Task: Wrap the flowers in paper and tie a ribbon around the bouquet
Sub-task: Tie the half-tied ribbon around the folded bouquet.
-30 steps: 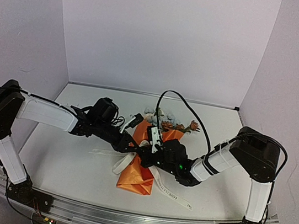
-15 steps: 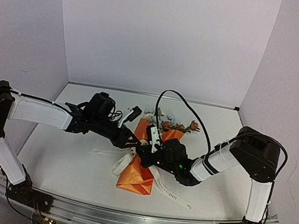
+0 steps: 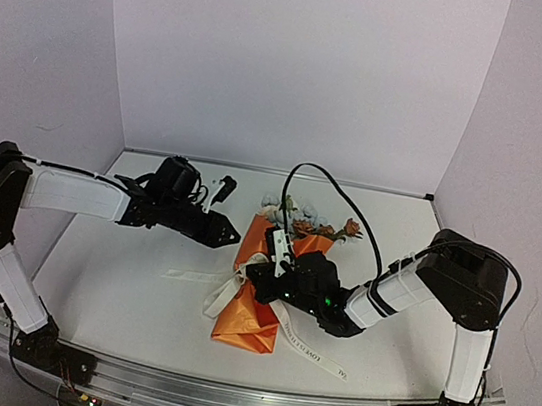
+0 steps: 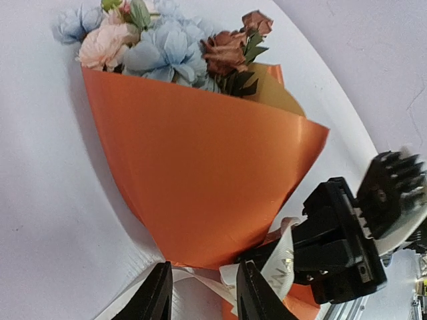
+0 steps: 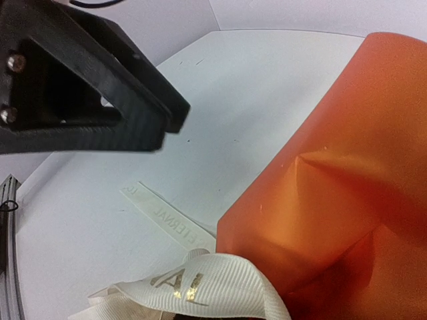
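Orange-paper bouquet (image 3: pixel 244 322): mid-table, blooms toward the far edge, ribbon (image 3: pixel 315 354) trailing toward the near edge. Open table (image 3: pixel 117 293) to left and right. Left gripper (image 3: pixel 231 233): jaws partly spread, holding nothing, just left of the cone. Right gripper (image 3: pixel 257 274): pressed together at the cone's waist, beside the ribbon.

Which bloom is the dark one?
The rust-brown bloom, rightmost in the left wrist view, with a small bud above it; the blue bloom and pink bloom are pale.
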Motion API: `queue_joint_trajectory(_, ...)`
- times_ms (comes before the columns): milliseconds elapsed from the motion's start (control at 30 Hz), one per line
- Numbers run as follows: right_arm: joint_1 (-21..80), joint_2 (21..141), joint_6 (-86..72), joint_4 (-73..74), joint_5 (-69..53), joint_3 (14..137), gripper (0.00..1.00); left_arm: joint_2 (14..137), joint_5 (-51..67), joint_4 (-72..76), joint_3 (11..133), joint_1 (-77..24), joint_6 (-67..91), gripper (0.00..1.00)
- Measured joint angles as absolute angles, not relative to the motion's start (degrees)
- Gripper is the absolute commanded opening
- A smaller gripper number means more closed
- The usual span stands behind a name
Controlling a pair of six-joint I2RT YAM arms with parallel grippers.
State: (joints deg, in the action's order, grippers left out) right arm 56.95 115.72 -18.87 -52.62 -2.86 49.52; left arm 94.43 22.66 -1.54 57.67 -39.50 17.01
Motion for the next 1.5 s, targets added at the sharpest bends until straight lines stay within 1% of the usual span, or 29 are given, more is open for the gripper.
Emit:
queue_joint_trajectory(200,56.95,115.72,-18.87,-52.62,-2.85,49.52,0.01,99.44,24.56,-4.54,59.13,-39.59,18.45,0.34)
queue_joint_trajectory(633,56.95,115.72,-18.93,-52.62,-2.83,49.52,0.01,101.14,30.28,-4.50,60.75,-40.68,19.67,0.33)
queue_joint_trajectory(1500,56.95,115.72,-19.42,-52.58,-2.66,49.52,0.01,101.71,31.31,-4.51,60.75,-42.59,20.03,0.34)
